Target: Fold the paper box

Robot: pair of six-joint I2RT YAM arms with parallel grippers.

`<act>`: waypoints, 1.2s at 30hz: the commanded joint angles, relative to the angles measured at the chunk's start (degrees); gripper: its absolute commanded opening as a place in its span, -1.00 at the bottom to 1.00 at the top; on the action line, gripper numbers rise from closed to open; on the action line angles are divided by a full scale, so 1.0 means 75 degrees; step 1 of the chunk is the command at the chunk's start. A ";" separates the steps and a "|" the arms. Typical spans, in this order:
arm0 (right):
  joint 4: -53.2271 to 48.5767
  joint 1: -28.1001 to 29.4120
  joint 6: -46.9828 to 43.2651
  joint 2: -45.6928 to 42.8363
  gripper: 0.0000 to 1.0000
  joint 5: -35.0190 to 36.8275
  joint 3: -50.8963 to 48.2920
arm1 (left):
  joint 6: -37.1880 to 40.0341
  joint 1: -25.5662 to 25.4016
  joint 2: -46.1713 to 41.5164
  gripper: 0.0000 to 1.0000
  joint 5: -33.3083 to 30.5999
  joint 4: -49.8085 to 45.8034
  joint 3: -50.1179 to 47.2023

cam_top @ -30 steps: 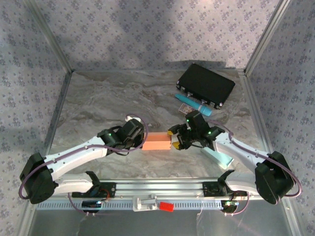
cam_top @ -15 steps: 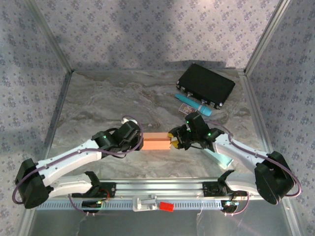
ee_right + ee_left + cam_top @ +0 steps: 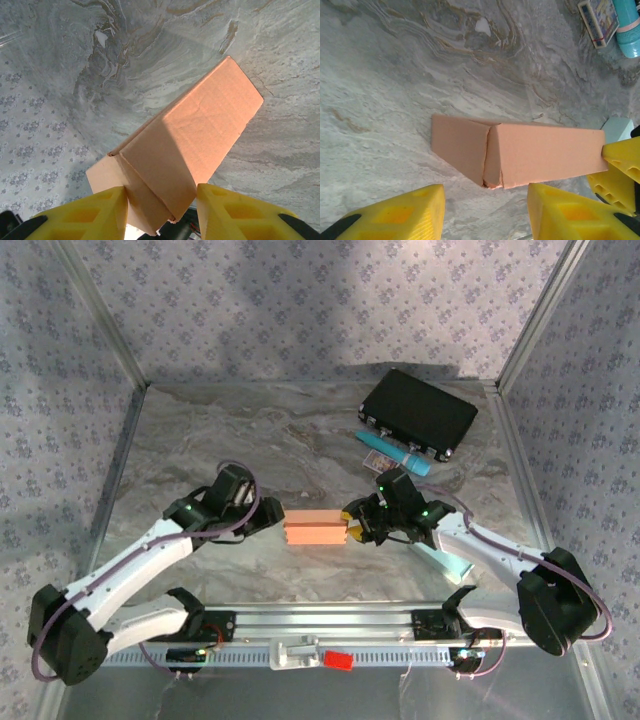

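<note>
A black case [image 3: 418, 413] lies toward the far right of the marbled desk [image 3: 200, 440]. Just beside it rest a teal tube [image 3: 395, 453] and a small printed box [image 3: 374, 458]. A pale blue packet [image 3: 443, 562] lies nearer.

This looks like a robot lab cell: 2 arms [image 3: 140, 555] bolted to a metal rail [image 3: 330, 622], a marble-pattern bench [image 3: 220, 430], patterned walls [image 3: 300, 310] on an aluminium frame [image 3: 102, 310].
</note>
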 commanded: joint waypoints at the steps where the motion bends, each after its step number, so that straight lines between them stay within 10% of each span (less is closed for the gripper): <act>1: -0.0602 0.0042 -0.0120 0.0147 -0.18 0.0190 -0.0067 | -0.0141 0.0066 0.0437 -0.08 0.1047 0.0419 0.0027; 27: -0.2162 -0.0043 -0.1269 0.0550 -0.13 0.0132 0.0835 | 0.0278 0.0013 0.0871 -0.49 0.1046 0.0857 -0.1175; 36: -0.1305 -0.0260 -0.0692 -0.0343 0.32 0.0068 0.0899 | 0.0473 -0.0359 0.0260 -0.51 0.0522 0.1603 -0.1631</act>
